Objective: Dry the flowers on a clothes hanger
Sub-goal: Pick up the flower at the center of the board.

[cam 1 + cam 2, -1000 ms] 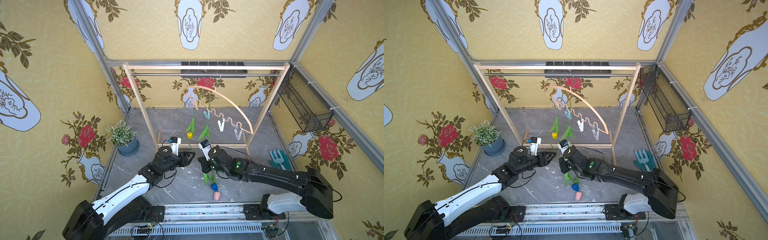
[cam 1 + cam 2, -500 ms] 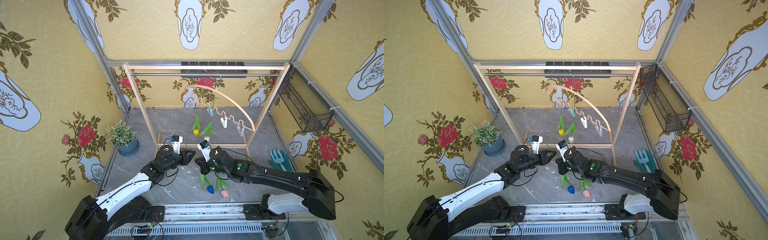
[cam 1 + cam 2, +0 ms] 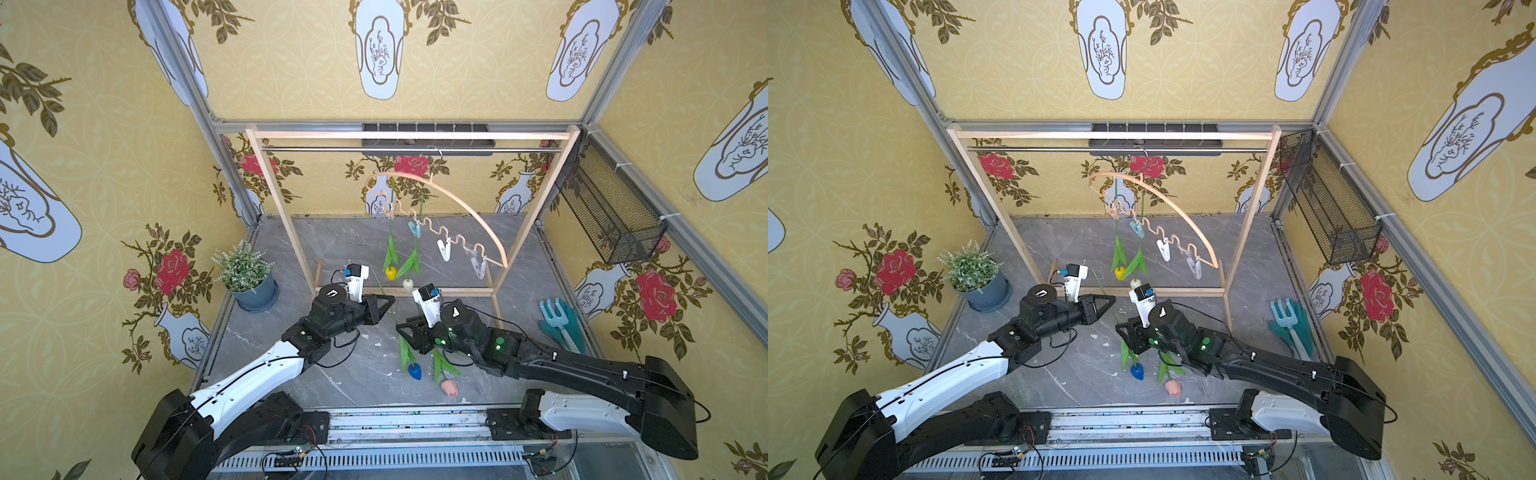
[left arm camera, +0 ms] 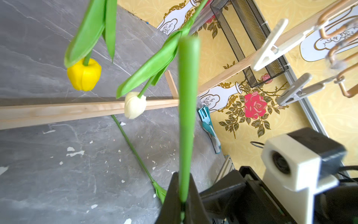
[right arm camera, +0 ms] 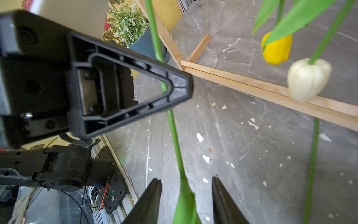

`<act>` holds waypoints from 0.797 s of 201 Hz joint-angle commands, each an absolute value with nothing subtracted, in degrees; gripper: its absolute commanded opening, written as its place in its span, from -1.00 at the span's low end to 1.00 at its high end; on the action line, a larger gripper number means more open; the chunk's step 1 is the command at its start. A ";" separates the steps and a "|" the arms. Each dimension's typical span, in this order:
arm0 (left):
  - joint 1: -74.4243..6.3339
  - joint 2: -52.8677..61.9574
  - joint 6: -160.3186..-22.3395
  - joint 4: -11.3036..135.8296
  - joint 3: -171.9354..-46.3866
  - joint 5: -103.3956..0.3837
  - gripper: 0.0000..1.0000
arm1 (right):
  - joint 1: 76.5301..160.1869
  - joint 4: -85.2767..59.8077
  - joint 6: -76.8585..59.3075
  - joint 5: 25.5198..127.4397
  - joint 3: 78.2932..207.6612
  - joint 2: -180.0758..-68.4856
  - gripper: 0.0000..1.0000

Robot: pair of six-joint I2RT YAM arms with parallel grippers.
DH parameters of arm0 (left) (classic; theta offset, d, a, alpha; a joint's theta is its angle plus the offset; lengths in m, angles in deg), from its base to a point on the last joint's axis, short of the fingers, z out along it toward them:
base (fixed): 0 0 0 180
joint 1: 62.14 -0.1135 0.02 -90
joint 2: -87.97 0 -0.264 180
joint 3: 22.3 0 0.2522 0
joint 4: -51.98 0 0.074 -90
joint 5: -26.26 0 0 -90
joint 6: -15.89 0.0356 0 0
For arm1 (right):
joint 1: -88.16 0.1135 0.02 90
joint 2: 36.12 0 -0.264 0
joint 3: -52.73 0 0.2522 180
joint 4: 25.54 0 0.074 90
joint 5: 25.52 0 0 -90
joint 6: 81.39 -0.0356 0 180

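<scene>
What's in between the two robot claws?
A thin green tulip stem. The right wrist view shows it running from the left gripper, shut on it, to between the open right gripper fingers.

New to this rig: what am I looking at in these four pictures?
Two robot arms with two-finger grippers work over a grey marble-look table. Two pictures look down from overhead; two come from wrist cameras. A light wooden arched hanger hangs from a metal rail, with a yellow tulip and a white tulip hanging head-down. The left gripper is shut on a long green tulip stem; the right gripper stands open around the same stem. A blue tulip and a pink tulip are lower down, near it. A whitish-green potted plant stands aside.
</scene>
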State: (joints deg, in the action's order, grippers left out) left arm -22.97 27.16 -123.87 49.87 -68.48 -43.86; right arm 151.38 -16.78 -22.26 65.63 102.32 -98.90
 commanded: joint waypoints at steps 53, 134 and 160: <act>-22.99 21.50 -125.99 39.88 -69.54 -28.87 -1.00 | 148.71 -28.57 -28.75 76.08 95.23 -92.96 -0.07; -22.99 21.62 -125.61 39.82 -70.06 -28.05 -1.00 | 148.10 -27.35 -27.67 76.08 97.90 -95.48 -0.72; -23.03 21.61 -125.05 40.23 -70.24 -28.35 -1.00 | 148.10 -27.09 -27.61 75.99 97.79 -95.53 -0.89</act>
State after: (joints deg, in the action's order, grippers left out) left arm -23.10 21.71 -125.75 42.19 -69.77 -29.26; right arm 148.08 -25.56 -27.64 76.19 97.51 -95.43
